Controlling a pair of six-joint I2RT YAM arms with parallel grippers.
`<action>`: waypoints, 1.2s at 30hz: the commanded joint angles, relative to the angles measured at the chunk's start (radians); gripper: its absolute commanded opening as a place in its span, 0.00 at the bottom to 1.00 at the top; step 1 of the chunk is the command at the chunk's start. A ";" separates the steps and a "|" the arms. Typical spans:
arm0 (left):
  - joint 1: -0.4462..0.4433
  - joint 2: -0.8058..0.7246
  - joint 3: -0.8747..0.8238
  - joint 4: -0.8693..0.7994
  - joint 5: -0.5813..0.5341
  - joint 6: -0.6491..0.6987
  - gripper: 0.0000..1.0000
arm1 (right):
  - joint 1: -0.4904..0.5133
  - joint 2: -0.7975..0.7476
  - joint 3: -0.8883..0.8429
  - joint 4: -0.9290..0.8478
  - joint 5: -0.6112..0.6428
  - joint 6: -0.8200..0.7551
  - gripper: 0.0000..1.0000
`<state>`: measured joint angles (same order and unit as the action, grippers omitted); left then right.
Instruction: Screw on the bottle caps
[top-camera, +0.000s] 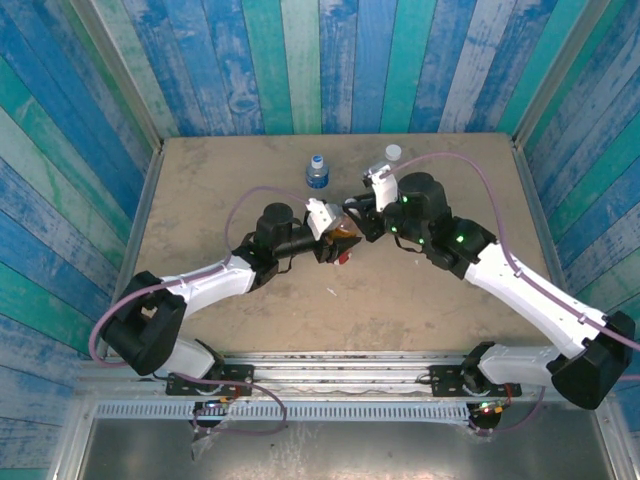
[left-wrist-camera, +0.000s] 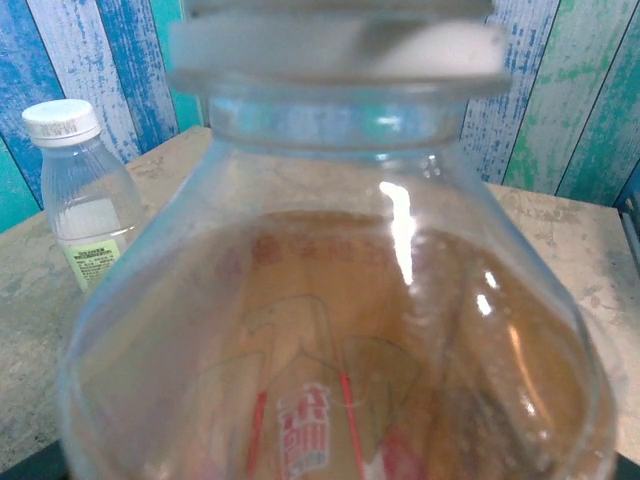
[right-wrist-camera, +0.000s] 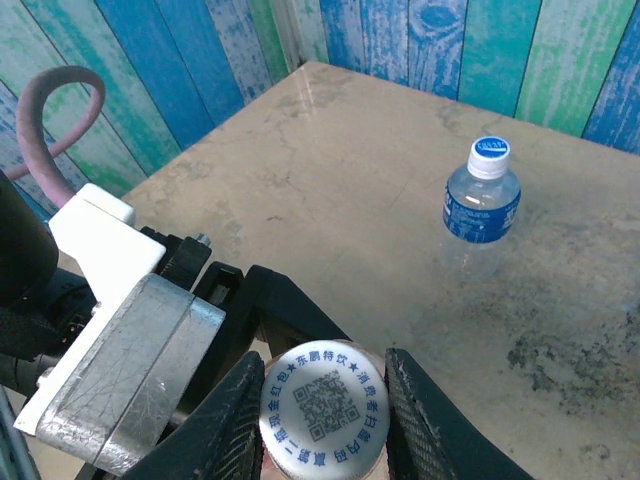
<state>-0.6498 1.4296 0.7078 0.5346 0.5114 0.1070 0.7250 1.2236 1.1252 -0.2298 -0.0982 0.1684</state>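
Top external view: on the table, both arms meet at centre. The left gripper clamps the orange bottle there. At the far side stand the capped blue-label bottle and, to its right, the capped pale bottle. The right gripper has its jaws part open around the orange bottle's white cap.

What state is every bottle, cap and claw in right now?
Blue-label bottle: upright, blue cap on.
Pale bottle: upright, white cap on.
Orange bottle: gripped, part full.
Printed cap: on orange bottle, tightness unclear.
Left claw: shut on orange bottle.
Right claw: part open around printed cap.
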 joint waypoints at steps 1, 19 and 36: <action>-0.002 -0.004 0.028 0.123 0.030 -0.014 0.62 | -0.009 0.013 -0.042 0.001 -0.014 0.048 0.31; -0.001 0.006 0.031 0.051 0.014 0.039 0.63 | -0.006 -0.002 -0.020 -0.023 -0.060 -0.063 0.63; 0.042 -0.028 0.006 0.014 0.557 0.094 0.64 | -0.054 -0.222 -0.052 -0.120 -0.409 -0.417 0.61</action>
<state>-0.6090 1.4315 0.7151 0.5770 0.9207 0.1490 0.6800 0.9928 1.0409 -0.3111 -0.3813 -0.1780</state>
